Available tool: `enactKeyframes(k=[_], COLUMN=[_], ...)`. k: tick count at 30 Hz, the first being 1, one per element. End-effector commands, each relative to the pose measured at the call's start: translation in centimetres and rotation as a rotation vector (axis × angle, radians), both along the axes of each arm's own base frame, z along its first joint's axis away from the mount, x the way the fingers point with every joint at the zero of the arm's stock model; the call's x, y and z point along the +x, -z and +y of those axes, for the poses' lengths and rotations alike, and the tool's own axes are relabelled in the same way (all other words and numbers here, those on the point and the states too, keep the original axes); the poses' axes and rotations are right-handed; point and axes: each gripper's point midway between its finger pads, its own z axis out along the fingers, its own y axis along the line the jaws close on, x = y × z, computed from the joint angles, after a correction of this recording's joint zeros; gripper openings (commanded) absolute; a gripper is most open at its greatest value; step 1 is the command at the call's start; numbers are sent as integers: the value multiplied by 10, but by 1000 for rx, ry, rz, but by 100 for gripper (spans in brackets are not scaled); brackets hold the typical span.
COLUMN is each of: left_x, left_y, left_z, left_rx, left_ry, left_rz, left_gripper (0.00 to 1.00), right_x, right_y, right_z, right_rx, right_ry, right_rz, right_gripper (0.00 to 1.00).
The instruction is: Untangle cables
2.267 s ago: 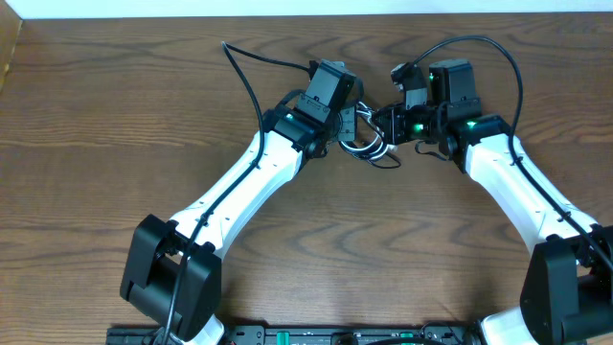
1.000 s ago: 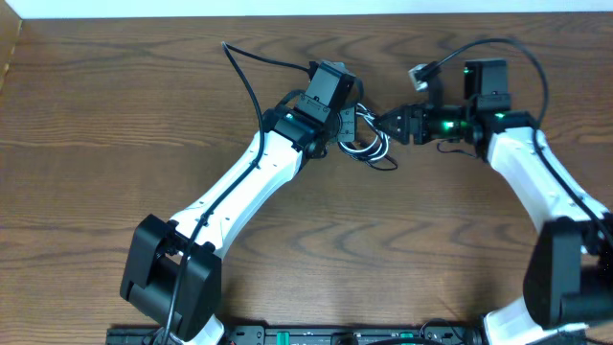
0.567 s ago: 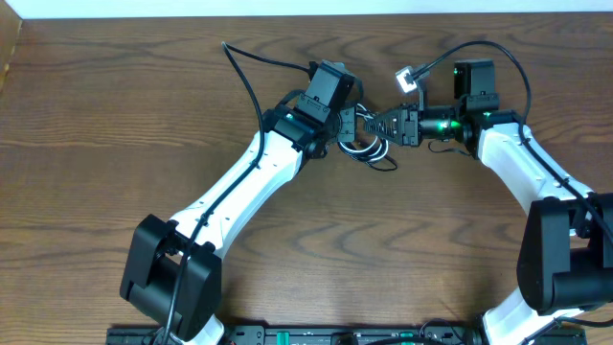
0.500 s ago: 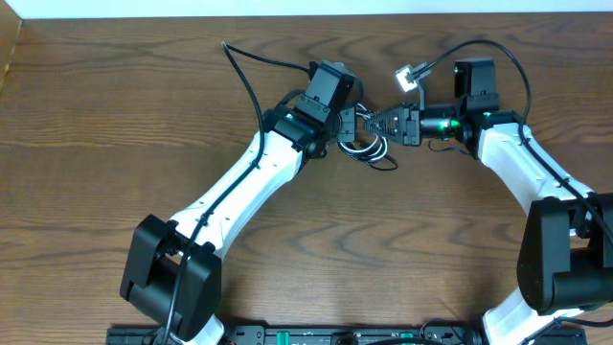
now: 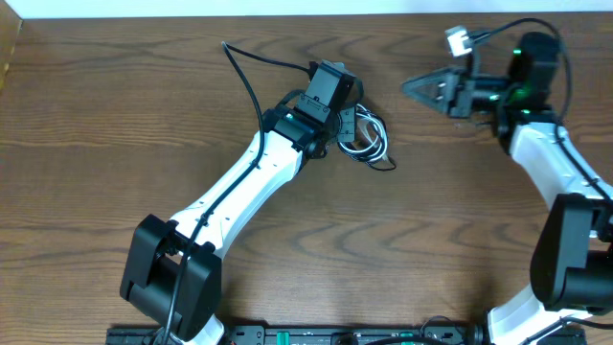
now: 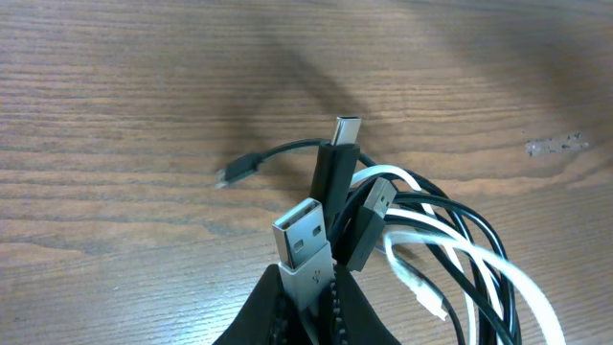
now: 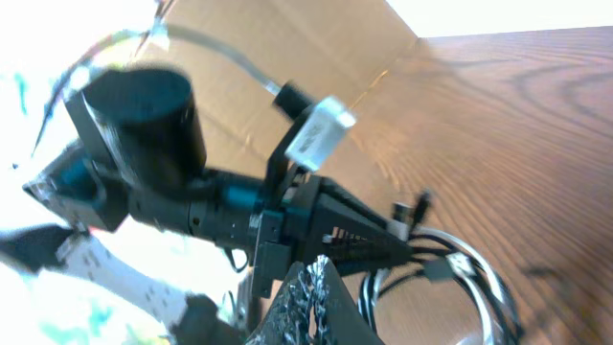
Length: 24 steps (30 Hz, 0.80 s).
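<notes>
The cables (image 5: 372, 142) hang in a tangled black-and-white coil above the wooden table. My left gripper (image 5: 351, 121) is shut on the white cable's USB plug (image 6: 303, 240), pinched between its fingers (image 6: 306, 280). A black plug (image 6: 335, 163) stands beside it, and white loops (image 6: 450, 240) and black loops (image 6: 484, 235) trail off to the right. My right gripper (image 5: 410, 87) hovers to the right of the coil, apart from it. Its fingers are shut with nothing between them (image 7: 321, 276). In the right wrist view the coil (image 7: 469, 273) lies beyond the left gripper (image 7: 369, 238).
The left arm's thick black wire (image 5: 247, 77) curves across the table's back left. A cardboard box (image 7: 287, 57) stands at the left side. The table's far edge (image 5: 306, 13) runs along the top.
My right gripper has shut and drawn back to the right, away from the coil, holding nothing. The left gripper and the cables have stayed put.
</notes>
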Motion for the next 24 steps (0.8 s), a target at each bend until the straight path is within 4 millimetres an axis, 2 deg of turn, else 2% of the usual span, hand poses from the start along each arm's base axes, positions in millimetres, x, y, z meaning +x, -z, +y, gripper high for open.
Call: enactKeyframes(k=[1,5,9,10,13,17,20,24], left_x=[2,2,2,2,2,-2,-6,-20], left_y=[0,-1,-3,-5,-18,-47,-61,-72], left_z=[0,0,0,0,0,2,1,-16], left_rx=[4,8,62,76,115,129,102,49], left_ry=[1,6,92,115,190,243,255,398], left_rz=[-2,-5,-45,-58,-112,-192,-216,-236], left_gripper=[8,8,7,7,7,7,7,7], right_x=[11,26,31,31,32,38,39,35], right_y=[-2,7,12,12,15,30,40,47], right_z=[-27,-48,-47,-44,-33,-13,2,19], right_rx=[22,17,3,2,-15,-70,-112,-155], right_ry=[78,194,228,225,226,265,280,272], right_rz=[154,219,224,222,210,215,214,197], right_gripper=[1,1,1,2,15,28,32,32])
